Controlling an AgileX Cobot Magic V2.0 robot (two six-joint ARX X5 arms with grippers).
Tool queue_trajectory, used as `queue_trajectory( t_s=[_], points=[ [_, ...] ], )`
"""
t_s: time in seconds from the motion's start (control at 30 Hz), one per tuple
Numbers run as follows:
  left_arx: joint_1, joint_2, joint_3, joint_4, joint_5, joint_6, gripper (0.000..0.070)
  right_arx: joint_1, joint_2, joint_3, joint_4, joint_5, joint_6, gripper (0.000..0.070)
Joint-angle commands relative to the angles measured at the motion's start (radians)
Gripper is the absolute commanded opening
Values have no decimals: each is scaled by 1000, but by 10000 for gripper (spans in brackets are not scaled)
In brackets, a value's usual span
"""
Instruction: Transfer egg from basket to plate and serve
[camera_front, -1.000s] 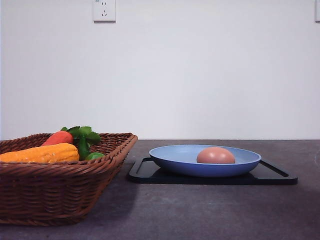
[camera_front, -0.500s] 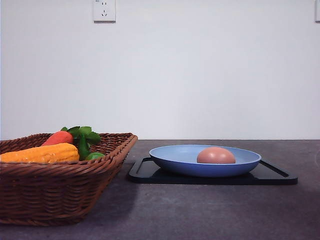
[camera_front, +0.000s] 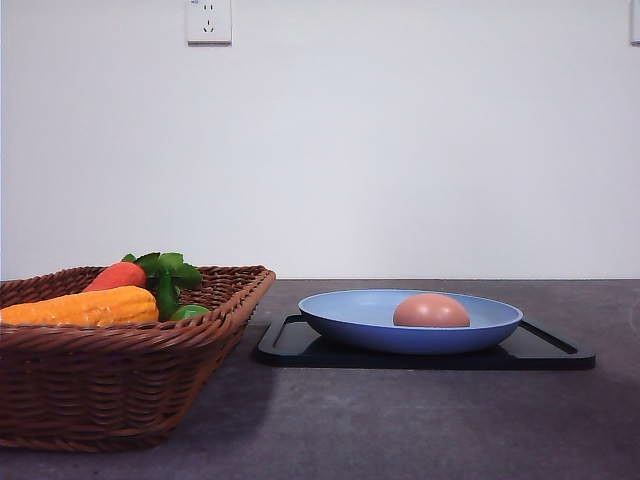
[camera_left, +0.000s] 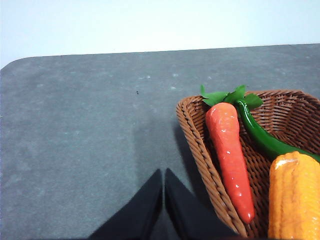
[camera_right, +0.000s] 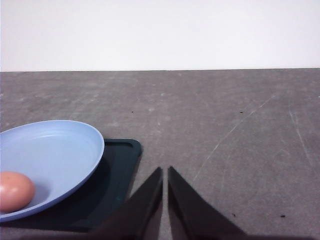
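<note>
One egg lies in the single light-blue plate, which sits on one black tray on the grey counter. Left of the tray stands one wicker basket, holding one carrot, one corn cob and one green pepper. The left hand is clenched on nothing over the counter beside the basket. The right hand is likewise clenched and empty, over the counter just beside the tray.
</note>
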Motion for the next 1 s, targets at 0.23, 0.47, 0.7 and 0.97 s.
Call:
queue_trajectory(
  t_s=[0.23,0.47,0.7,0.97],
  points=[
    [0,-1,-14,-3,-1,5,0,1,-3,-3,11,2,10,0],
    [0,-1,-14,-3,-1,5,0,1,-3,-3,11,2,10,0],
    [0,-1,-14,-3,-1,5,0,1,-3,-3,11,2,10,0],
    [0,-1,-14,-3,-1,5,0,1,-3,-3,11,2,10,0]
  ],
)
